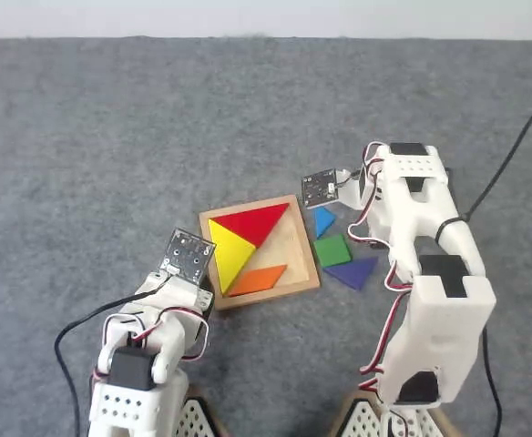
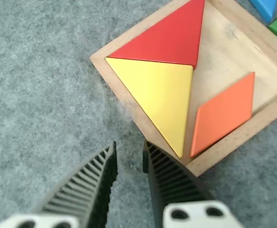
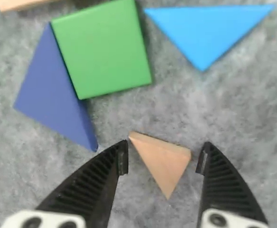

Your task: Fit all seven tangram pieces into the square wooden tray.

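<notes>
Closest to you, your left gripper [image 2: 129,149] hangs over bare carpet just outside the wooden tray's [image 2: 102,61] corner, its fingers [image 2: 100,178] only slightly parted and holding nothing. That looks like a parked pose, kept low and off the tray so the other arm has room. In the tray, the red triangle [image 2: 169,37] and yellow triangle [image 2: 161,97] lie short edge to short edge and fill one side. The orange slanted piece [image 2: 224,113] lies against the yellow one, along the rim. The remaining bare wood sits on the side facing the loose pieces, which suits feeding them in from there. Just past that rim the green square [image 1: 332,250] lies on the carpet, with the dark blue triangle [image 1: 352,271] touching one of its edges and the light blue triangle [image 1: 323,219] slightly apart from it. They are clustered near the tray, within short reach. Farthest out, your right gripper [image 3: 162,158] straddles the small tan triangle [image 3: 163,164], which lies flat on the carpet beside that cluster. Its fingers [image 3: 103,175] are spread, one at each of two corners, and have not closed on it. I judge this a lined-up pick, with four pieces not yet placed.
</notes>
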